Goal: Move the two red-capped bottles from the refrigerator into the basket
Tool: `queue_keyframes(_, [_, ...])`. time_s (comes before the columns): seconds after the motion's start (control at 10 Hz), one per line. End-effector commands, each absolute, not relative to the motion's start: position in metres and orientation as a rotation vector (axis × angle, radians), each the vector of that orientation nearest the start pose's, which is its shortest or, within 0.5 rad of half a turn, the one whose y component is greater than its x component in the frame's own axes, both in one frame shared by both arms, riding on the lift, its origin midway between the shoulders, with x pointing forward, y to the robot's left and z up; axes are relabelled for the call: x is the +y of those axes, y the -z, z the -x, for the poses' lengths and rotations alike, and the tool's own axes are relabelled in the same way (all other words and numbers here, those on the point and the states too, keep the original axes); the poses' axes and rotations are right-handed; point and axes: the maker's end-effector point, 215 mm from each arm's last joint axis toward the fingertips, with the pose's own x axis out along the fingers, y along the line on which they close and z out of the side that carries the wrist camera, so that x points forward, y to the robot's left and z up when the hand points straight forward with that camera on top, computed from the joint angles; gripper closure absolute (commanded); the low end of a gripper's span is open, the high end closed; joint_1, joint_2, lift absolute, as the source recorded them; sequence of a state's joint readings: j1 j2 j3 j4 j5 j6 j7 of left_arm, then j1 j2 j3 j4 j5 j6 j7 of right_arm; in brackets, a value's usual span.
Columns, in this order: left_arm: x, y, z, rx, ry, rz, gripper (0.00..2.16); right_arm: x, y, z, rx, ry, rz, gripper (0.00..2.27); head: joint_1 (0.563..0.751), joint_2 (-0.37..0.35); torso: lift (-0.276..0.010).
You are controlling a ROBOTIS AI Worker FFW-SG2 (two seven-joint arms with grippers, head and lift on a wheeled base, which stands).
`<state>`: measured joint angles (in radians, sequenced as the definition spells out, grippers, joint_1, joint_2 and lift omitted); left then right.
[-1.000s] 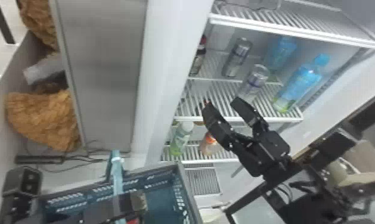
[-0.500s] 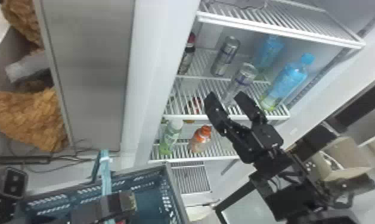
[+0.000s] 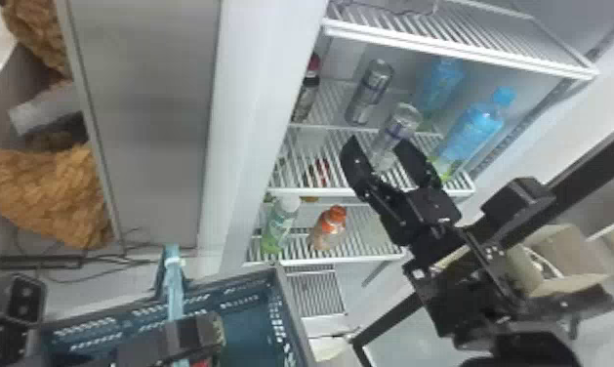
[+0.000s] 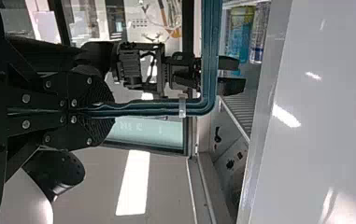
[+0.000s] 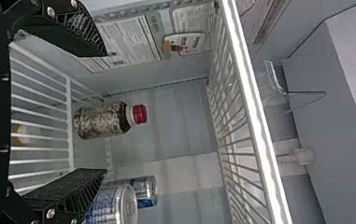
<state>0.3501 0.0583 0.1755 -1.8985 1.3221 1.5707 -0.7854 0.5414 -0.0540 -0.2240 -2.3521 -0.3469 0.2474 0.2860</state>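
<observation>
In the head view, the red-capped dark bottle (image 3: 307, 92) stands on a middle refrigerator shelf, left of the cans. My right gripper (image 3: 378, 146) is open to its lower right, in front of a silver can. In the right wrist view, the bottle (image 5: 101, 120) with its red cap lies beyond the open right gripper (image 5: 102, 112), not touched. The blue basket (image 3: 291, 312) is at the bottom left of the head view, my left gripper (image 3: 195, 336) over it. In the left wrist view, my left gripper (image 4: 105, 111) is shut on the basket's teal handle (image 4: 157, 108).
Silver cans (image 3: 369, 92) and blue bottles (image 3: 471, 129) share the shelf to the right. A green bottle (image 3: 278, 224) and an orange-capped bottle (image 3: 329, 228) stand on the shelf below. White wire shelf edges (image 3: 457, 46) run above my right gripper; a cardboard box (image 3: 564, 258) is at right.
My right gripper has moved level in front of the shelves. The head view has shifted, so shelves and basket appear farther left. My left gripper keeps its hold.
</observation>
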Motion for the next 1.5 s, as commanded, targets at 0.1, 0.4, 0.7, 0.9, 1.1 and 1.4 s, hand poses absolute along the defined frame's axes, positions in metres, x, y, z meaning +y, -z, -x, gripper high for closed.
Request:
queue_keyframes(0.1, [0.018, 0.281, -0.226, 0.855, 1.407, 1.556, 1.20, -0.245, 0.248, -0.448, -0.048, -0.211, -0.182, 0.13, 0.695, -0.350, 0.000])
queue_keyframes(0.4, [0.017, 0.280, -0.227, 0.855, 1.410, 1.551, 1.20, -0.238, 0.249, -0.468, -0.066, -0.183, -0.169, 0.14, 0.695, -0.350, 0.000])
queue_keyframes(0.7, [0.017, 0.280, -0.227, 0.856, 1.410, 1.550, 1.20, -0.242, 0.255, -0.488, -0.062, -0.151, -0.161, 0.13, 0.695, -0.350, 0.000])
queue_keyframes(0.9, [0.017, 0.279, -0.228, 0.852, 1.415, 1.547, 1.20, -0.237, 0.263, -0.506, -0.055, -0.157, -0.162, 0.13, 0.695, -0.350, 0.000])
queue_keyframes(1.1, [0.018, 0.279, -0.228, 0.853, 1.414, 1.546, 1.20, -0.227, 0.271, -0.526, -0.054, -0.170, -0.171, 0.13, 0.695, -0.332, 0.000])
queue_keyframes(1.4, [0.018, 0.279, -0.229, 0.853, 1.415, 1.539, 1.20, -0.219, 0.275, -0.547, -0.049, -0.174, -0.163, 0.13, 0.695, -0.303, 0.000])
